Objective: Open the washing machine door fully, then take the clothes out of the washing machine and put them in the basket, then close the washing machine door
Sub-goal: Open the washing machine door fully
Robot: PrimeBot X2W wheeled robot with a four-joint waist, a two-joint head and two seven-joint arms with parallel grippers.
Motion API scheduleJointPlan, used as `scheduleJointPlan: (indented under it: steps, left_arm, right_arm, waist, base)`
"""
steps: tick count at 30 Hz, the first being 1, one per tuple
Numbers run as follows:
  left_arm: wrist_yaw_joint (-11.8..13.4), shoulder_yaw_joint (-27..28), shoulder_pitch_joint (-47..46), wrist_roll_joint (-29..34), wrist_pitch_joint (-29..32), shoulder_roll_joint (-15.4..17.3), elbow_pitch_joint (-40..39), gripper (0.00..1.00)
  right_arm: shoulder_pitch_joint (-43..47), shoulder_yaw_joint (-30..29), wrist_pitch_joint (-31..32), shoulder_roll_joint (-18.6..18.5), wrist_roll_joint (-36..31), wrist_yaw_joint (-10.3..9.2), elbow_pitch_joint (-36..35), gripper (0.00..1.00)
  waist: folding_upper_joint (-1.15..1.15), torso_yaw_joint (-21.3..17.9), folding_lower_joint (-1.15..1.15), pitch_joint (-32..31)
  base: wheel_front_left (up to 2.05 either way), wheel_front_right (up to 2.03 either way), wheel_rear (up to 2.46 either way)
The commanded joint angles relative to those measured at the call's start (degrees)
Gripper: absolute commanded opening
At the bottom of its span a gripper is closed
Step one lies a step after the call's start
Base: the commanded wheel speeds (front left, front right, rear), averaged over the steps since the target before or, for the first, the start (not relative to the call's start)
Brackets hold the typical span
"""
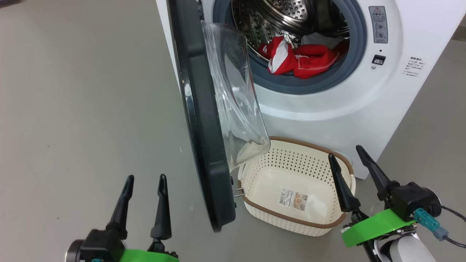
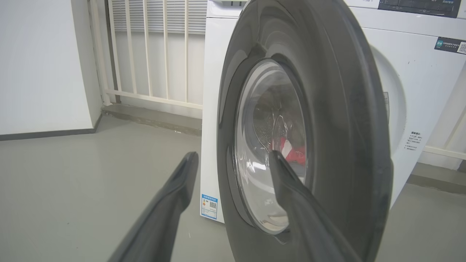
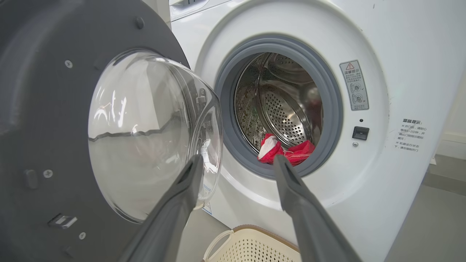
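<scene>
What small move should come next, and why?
Probably nudge the black-rimmed round glass door wider with the open right gripper from its inner side: it stands about half open, its bowl overlapping the empty cream perforated basket in the head view, and red clothes lie in the drum.

Grey floor [image 1: 72, 91]; white wall [image 2: 40, 65]; slatted railing [image 2: 153, 54]

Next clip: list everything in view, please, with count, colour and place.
washing machine: one, white, ahead
washing machine door: one, black rim, clear glass, standing open on the left
clothes: a few, red and white, in the drum
basket: one, cream, brown rim, on the floor before the machine
sticker: one, white, inside basket
floor: grey, all around
railing: one, white, beyond the machine
left gripper: one, dark, open, empty, outside the door
right gripper: one, dark, open, empty, beside the basket
</scene>
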Motion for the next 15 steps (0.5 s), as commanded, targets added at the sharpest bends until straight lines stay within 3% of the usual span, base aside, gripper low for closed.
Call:
scheduleJointPlan:
  steps: [1,10,12,15]
  left_arm:
    - [0.35,2.05,-0.17,0.04,-0.46,0.61,-1.27,1.0]
    - [0.12,2.34,0.19,-0.19,-0.46,0.61,0.08,1.0]
    - [-0.08,2.28,0.21,-0.17,-0.46,0.61,0.46,0.0]
    - [-0.22,2.46,0.06,-0.08,-0.46,0.61,0.6,0.0]
  right_arm:
    - [0.05,1.09,-0.37,0.13,-0.58,0.35,-1.72,1.0]
    - [0.5,1.41,-0.37,0.13,0.7,0.35,-1.45,1.0]
    - [0.46,1.53,-0.37,0.13,0.78,0.35,-1.45,1.0]
    - [0.45,1.74,-0.37,0.13,1.11,0.35,-1.21,1.0]
  waist:
    - [0.0,-0.06,0.0,-0.34]
    - [0.0,-0.21,0.0,-0.88]
    - [0.0,-0.29,0.0,-0.83]
    - [0.0,-0.38,0.0,-0.76]
  base:
    - [0.0,0.0,0.0]
    - [0.0,0.0,0.0]
    - [0.0,0.0,0.0]
    - [0.0,0.0,0.0]
